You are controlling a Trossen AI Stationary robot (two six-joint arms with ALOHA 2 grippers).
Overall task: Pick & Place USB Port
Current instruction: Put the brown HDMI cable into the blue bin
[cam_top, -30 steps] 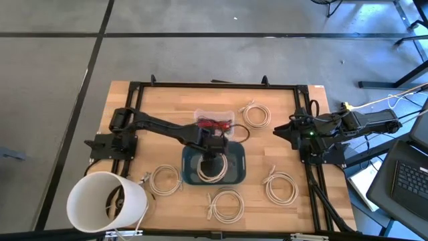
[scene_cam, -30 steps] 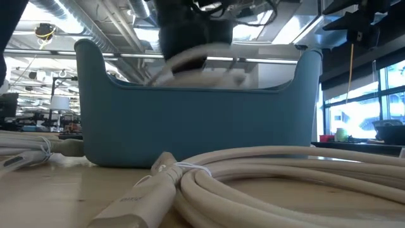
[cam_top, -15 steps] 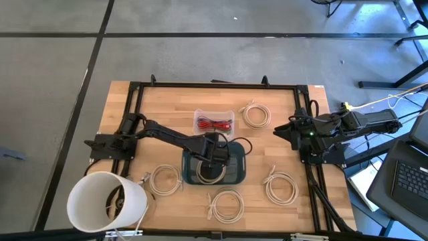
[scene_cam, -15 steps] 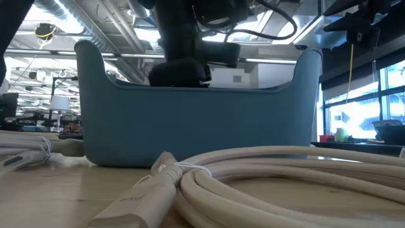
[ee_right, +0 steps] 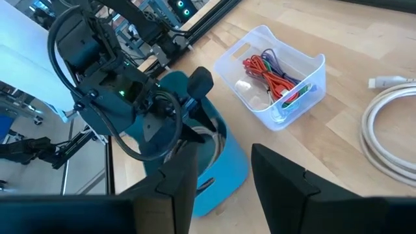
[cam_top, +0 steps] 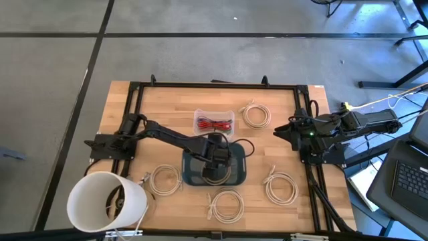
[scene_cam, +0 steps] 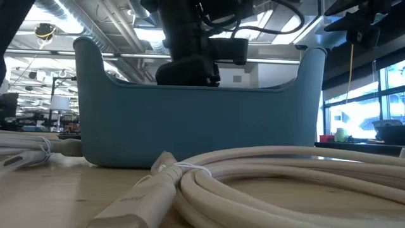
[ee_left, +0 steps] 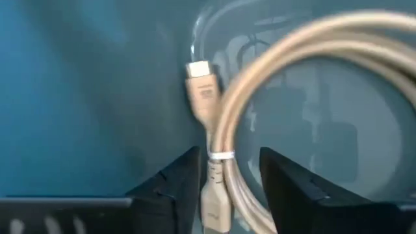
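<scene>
A blue bin (cam_top: pixel 239 171) stands at the middle of the table. A coiled beige USB cable (ee_left: pixel 286 71) lies on the bin's floor, its plug (ee_left: pixel 201 81) beside the loop. My left gripper (ee_left: pixel 227 188) is down inside the bin (scene_cam: pixel 202 126), open. Its fingers stand on either side of the coil's tied part and the second plug there. In the high view the left arm covers most of the coil (cam_top: pixel 215 174). My right gripper (cam_top: pixel 279 132) waits open near the table's right edge, with nothing between its fingers (ee_right: pixel 182 175).
A clear box of red wires (cam_top: pixel 214 122) sits behind the bin. Other cable coils lie at the far right (cam_top: pixel 256 114), near left (cam_top: pixel 166 179), near middle (cam_top: pixel 226 204) and near right (cam_top: pixel 281 187). A white bucket (cam_top: pixel 107 201) stands at the near left corner.
My left gripper has gone down into the blue bin. The cable coil, which hung under it above the bin's rim, now lies on the bin's floor, below the rim.
</scene>
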